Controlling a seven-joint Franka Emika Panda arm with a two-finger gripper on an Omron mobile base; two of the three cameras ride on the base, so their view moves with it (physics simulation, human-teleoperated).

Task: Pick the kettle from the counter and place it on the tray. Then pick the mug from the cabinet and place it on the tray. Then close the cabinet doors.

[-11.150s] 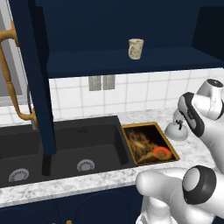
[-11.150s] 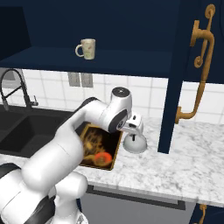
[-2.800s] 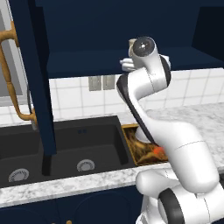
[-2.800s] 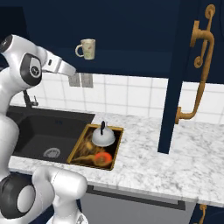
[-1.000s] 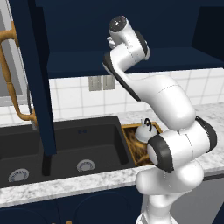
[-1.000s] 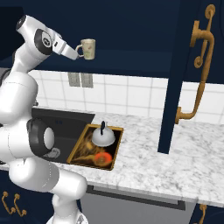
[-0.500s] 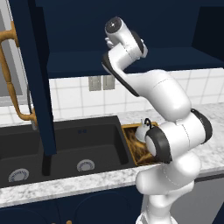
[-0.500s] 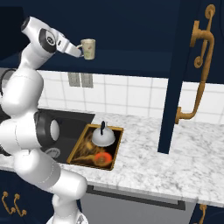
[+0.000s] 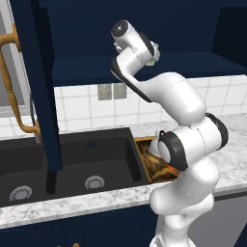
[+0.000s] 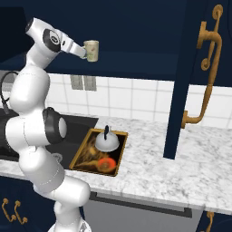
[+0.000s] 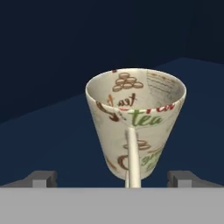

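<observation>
- Mug, cream with printed lettering, stands upright on the dark blue shelf inside the wall cabinet, high above the counter.
- We see our gripper raised to shelf height, right at the mug's side in the right base view.
- From the hand camera, the mug sits straight ahead with its handle edge facing us, and the two dark fingertips stand wide apart on either side of its base, touching nothing.
- So the gripper is spread and not yet clamped on the mug.
- Down below, the kettle, a small silver dome with a thin black handle, already sits inside the tray, which rests on the counter just beside the black sink.
- We judge the first step, moving the kettle onto the tray, to be done.
- We judge the second step to be under way: the mug has been approached but not grasped or lifted.
- Both cabinet doors hang open, one at each side, with curved brass handles.
- What is left: closing on the mug, carrying it down to the tray next to the kettle, then shutting both doors.
</observation>
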